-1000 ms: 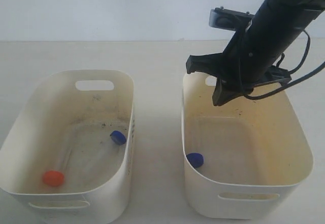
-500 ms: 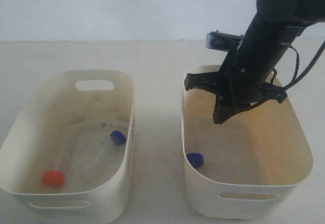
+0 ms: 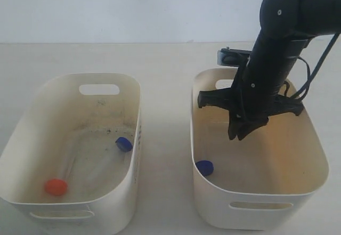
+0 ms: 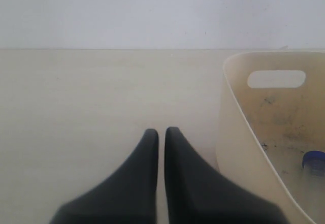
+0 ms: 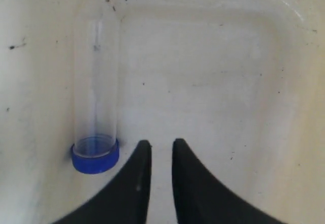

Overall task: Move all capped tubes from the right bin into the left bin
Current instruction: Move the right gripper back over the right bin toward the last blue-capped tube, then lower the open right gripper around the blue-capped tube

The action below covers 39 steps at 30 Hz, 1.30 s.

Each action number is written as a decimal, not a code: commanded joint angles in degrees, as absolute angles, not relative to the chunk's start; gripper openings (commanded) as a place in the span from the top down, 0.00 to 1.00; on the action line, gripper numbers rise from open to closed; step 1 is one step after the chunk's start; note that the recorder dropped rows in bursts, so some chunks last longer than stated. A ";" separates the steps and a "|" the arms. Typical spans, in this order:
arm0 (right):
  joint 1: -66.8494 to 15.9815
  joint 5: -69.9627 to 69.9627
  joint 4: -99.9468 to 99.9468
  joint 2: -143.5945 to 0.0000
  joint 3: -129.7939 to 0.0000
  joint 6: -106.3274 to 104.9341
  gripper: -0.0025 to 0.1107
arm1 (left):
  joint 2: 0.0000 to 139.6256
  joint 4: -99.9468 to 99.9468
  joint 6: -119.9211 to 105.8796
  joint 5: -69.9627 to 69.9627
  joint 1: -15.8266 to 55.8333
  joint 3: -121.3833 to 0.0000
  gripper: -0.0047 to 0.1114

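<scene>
The right bin (image 3: 314, 155), stained yellowish inside, holds one capped tube with a dark blue cap (image 3: 204, 167) against its left wall. My right gripper (image 3: 237, 134) hangs inside this bin, above the floor and up-right of that cap. In the right wrist view the clear tube (image 5: 96, 82) lies just beside my right gripper (image 5: 161, 144), whose jaws stand nearly together with nothing between them. The left bin (image 3: 32, 104) holds an orange-capped tube (image 3: 55, 186) and a blue-capped tube (image 3: 124, 144). My left gripper (image 4: 161, 131) is shut over bare table beside the left bin (image 4: 238, 132).
Both bins stand on a cream table (image 3: 165, 86) with a strip of table between them. A pale wall runs behind. The right arm (image 3: 282, 48) and its cables lean over the right bin's far rim.
My right gripper has come down from above the right bin's far rim into the bin, ending lower and slightly nearer the front. The tubes have not moved.
</scene>
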State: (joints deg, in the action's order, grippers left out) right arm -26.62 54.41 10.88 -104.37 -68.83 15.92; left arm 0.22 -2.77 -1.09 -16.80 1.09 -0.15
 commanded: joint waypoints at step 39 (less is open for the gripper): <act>-28.54 55.07 7.65 -108.07 -68.66 16.12 0.26 | 0.00 -3.28 -0.97 -16.92 1.22 0.00 0.92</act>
State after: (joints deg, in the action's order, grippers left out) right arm -28.49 52.53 13.28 -107.31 -69.05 15.29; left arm 0.22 -2.77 -1.09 -16.80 1.09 -0.15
